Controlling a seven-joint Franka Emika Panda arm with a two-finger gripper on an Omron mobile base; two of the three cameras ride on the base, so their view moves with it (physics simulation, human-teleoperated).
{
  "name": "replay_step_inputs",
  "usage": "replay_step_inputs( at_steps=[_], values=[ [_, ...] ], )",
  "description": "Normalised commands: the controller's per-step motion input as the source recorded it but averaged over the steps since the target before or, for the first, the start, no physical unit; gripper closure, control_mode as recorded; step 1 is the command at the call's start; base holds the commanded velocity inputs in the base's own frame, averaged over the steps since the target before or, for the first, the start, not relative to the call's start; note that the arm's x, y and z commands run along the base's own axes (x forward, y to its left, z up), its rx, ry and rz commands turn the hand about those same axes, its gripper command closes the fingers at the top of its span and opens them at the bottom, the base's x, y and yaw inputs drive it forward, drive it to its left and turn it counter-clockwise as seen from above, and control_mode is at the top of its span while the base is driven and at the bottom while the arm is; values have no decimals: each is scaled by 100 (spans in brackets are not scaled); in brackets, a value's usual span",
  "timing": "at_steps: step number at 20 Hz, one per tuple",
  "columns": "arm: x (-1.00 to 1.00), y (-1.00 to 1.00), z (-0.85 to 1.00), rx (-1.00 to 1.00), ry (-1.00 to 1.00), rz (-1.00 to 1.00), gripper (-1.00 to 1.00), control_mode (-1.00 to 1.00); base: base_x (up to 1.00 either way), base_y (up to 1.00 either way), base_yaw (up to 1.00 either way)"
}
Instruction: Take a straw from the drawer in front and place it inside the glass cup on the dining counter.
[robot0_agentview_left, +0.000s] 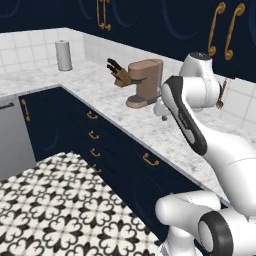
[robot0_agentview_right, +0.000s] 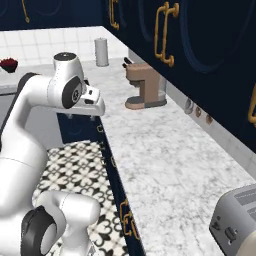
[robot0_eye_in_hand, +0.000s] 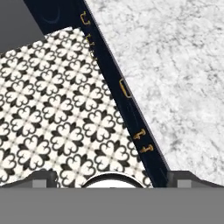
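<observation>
Above marble worktop (robot0_agentview_right: 170, 160), pincer (robot0_agentview_right: 80, 116) open; no legible txt.

Camera placement around the kitchen corner

The brown coffee machine (robot0_agentview_left: 145, 82) (robot0_agentview_right: 145, 87) on the white-grey marble worktop (robot0_agentview_left: 165, 135) (robot0_agentview_right: 170, 165) is seen from both base views; the worktop edge (robot0_eye_in_hand: 175, 87) is viewed straight down, closer, from the hand.

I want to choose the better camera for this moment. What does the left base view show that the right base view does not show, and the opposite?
Left base view alone: the grey appliance front beside the navy cabinets. Right base view alone: a silver toaster at the near end of the worktop, and a dark bowl far left. Both: the brown coffee machine, the knife block, the paper towel roll, the marble worktop and the patterned floor.
</observation>
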Motion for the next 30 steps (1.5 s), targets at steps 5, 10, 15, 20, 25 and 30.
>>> replay_step_inputs(
  at_steps=[5,10,15,20,25,30],
  values=[
    [-2,-2,0,-1,0,4,-100,-100,-2,-12,4],
    [0,87,-9,-22,0,0,-100,-100,0,0,0],
    [6,94,-53,-42,3,-4,-100,-100,0,0,0],
    [0,56,-85,-48,2,-3,-100,-100,0,0,0],
    [22,32,-94,-44,3,0,-100,-100,0,0,0],
    [40,3,-78,-35,0,0,-100,-100,0,0,0]
  ],
)
